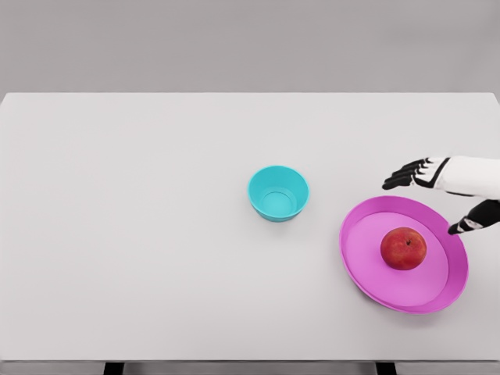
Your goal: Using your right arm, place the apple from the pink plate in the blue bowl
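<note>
A red apple (403, 248) lies on the pink plate (367, 269) at the right of the table. The blue bowl (278, 193) stands empty to the plate's upper left, near the table's middle. My right hand (426, 197) comes in from the right edge and hovers over the plate's far rim, just above and right of the apple. Its dark fingers (406, 173) are spread toward the left and its thumb (469, 225) points down by the plate's right rim. It holds nothing and does not touch the apple. The left arm is out of view.
The white table (141, 234) spans the view, with its front edge near the bottom and a grey wall behind its far edge.
</note>
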Controlling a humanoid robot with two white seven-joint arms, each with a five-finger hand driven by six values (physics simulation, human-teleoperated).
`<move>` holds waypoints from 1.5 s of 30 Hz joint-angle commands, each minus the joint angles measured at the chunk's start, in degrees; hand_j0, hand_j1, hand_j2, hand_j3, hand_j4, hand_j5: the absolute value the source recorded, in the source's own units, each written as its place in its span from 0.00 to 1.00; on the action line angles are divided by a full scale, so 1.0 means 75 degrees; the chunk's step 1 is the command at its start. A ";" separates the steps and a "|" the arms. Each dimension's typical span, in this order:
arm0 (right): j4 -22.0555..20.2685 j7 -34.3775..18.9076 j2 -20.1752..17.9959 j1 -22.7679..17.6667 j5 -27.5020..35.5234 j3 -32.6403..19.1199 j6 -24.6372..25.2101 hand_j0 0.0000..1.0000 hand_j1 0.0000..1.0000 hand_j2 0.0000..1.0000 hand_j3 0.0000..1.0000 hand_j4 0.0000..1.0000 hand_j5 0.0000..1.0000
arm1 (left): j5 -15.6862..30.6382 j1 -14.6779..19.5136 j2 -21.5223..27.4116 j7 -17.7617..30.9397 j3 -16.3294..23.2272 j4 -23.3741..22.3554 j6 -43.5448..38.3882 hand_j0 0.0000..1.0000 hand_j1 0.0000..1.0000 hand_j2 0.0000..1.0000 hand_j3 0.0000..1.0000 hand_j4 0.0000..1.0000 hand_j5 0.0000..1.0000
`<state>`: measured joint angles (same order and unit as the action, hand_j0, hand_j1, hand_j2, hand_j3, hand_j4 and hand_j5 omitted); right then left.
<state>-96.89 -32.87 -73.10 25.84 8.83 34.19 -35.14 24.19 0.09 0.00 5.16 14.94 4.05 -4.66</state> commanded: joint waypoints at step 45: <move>0.0298 -0.0199 0.0969 0.0035 -0.2021 0.0832 0.0019 1.00 1.00 1.00 1.00 1.00 1.00 | -0.0003 0.0000 0.0001 0.0003 0.0000 -0.0001 0.0000 1.00 1.00 1.00 1.00 1.00 1.00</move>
<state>-95.05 -34.38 -66.55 26.02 -6.01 40.46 -35.14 24.18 0.09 0.00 5.15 14.94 4.05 -4.66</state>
